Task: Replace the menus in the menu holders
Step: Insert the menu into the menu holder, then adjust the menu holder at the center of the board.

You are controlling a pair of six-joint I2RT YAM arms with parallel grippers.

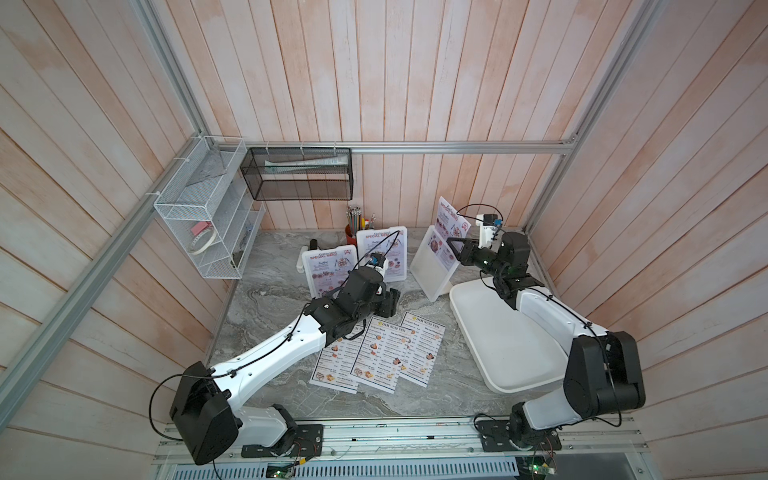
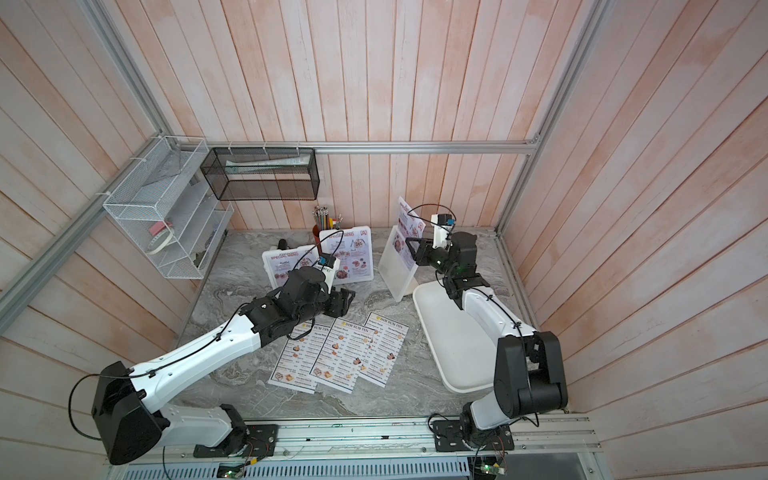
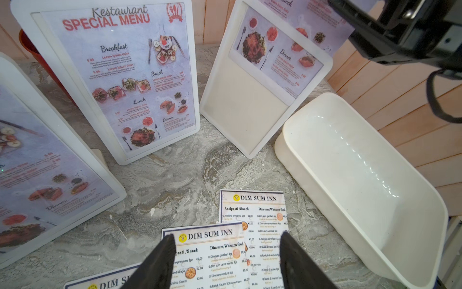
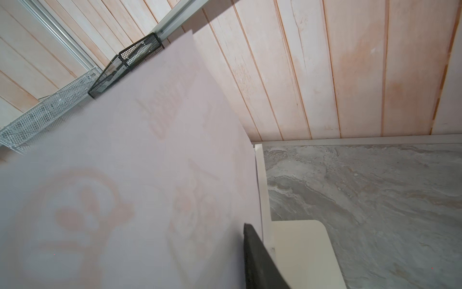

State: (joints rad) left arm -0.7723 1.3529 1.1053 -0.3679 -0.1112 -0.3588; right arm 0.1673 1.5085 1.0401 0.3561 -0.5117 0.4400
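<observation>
Three white menu holders stand at the back of the table. The left holder [image 1: 327,270] and the middle holder [image 1: 383,254] each show a lilac SPECIAL MENU sheet. A lilac menu [image 1: 451,219] sticks up halfway out of the right holder [image 1: 430,270]. My right gripper [image 1: 452,246] is at this sheet's side edge. In the right wrist view one finger [image 4: 260,262] lies beside the sheet's back [image 4: 125,175], which hides the other finger. Three DIM SUM INN menus [image 1: 380,353] lie flat and overlapping. My left gripper [image 3: 226,252] hovers open above them and holds nothing.
A large shallow white tray [image 1: 490,365] lies at the right under my right arm. A cup of pens [image 1: 352,232] stands behind the holders. A black mesh basket [image 1: 299,176] and a white wire rack [image 1: 203,220] hang on the walls.
</observation>
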